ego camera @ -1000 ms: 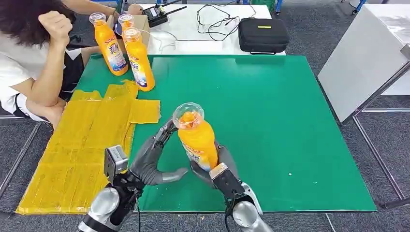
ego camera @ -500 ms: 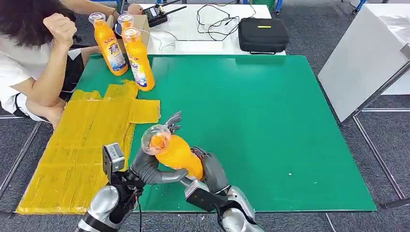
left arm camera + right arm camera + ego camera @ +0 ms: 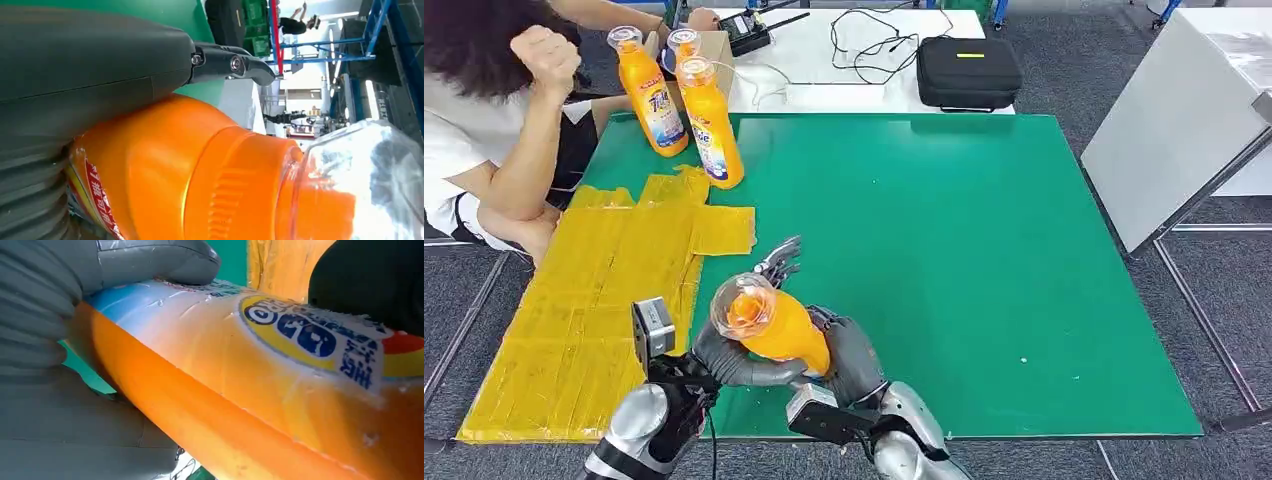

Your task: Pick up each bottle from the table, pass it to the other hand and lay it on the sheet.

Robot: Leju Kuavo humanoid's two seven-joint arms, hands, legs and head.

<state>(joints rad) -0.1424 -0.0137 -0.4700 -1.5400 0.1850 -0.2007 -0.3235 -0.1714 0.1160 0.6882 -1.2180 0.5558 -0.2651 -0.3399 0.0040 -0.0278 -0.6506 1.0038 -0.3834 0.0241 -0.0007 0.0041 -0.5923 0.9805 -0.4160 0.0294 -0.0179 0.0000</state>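
An orange detergent bottle (image 3: 782, 328) with a clear cap (image 3: 742, 305) hangs tilted over the near edge of the green table (image 3: 944, 230), cap toward the yellow sheet (image 3: 594, 290). My right hand (image 3: 851, 355) grips its lower body; its thumb (image 3: 150, 260) presses on the label of the bottle (image 3: 260, 370). My left hand (image 3: 724, 358) cups the upper body of the bottle (image 3: 165, 170) from the sheet side, thumb beneath, fingers (image 3: 779, 255) stretched out behind it. Three more orange bottles stand upright at the far left corner (image 3: 652, 95) (image 3: 712, 125) (image 3: 684, 45).
A person (image 3: 494, 130) sits at the table's left side, elbow close to the sheet's far end. Behind the green table, a white table carries a black case (image 3: 969, 72) and cables. Another white table (image 3: 1184, 110) stands to the right.
My right hand has tipped the bottle from upright toward the left and lowered it into my left hand's palm. The left thumb now lies under the bottle.
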